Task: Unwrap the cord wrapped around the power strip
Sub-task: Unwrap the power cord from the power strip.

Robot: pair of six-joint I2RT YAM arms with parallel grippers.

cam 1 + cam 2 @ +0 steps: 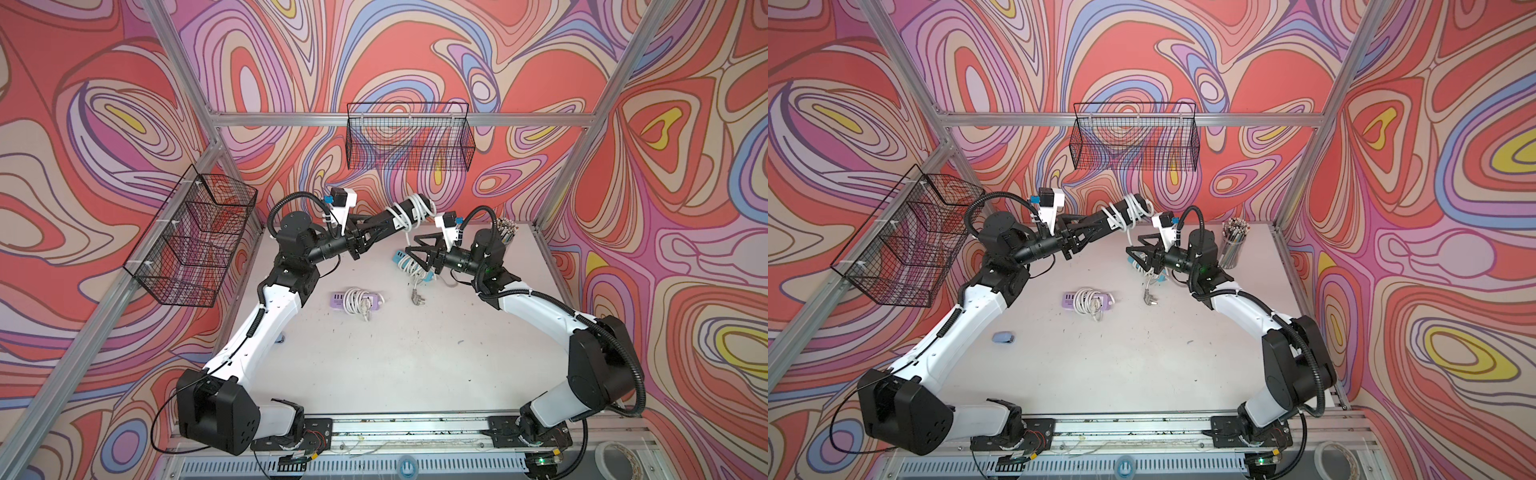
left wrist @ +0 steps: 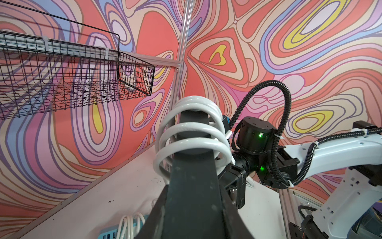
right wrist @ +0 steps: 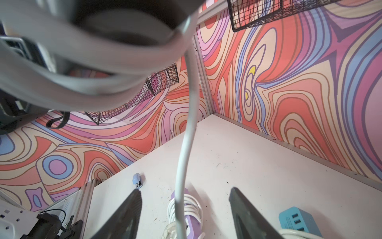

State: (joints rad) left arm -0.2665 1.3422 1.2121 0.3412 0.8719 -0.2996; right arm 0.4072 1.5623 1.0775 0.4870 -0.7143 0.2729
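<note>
Unwinding is partway: the left gripper (image 1: 380,224) clamps the black power strip (image 1: 394,216) aloft near the back wall, with several turns of thick white cord (image 1: 411,210) left on it. The right gripper (image 1: 411,244) hangs below, jaws well apart, holding nothing, with the loose tail dropping between them. The next move probably calls for pinching that tail and carrying it round the strip's end.

Robot lab cell — aluminium frame (image 1: 291,120), swirl-printed walls (image 1: 415,50), wire baskets (image 1: 409,137), rail-mounted arms (image 1: 272,316)
</note>
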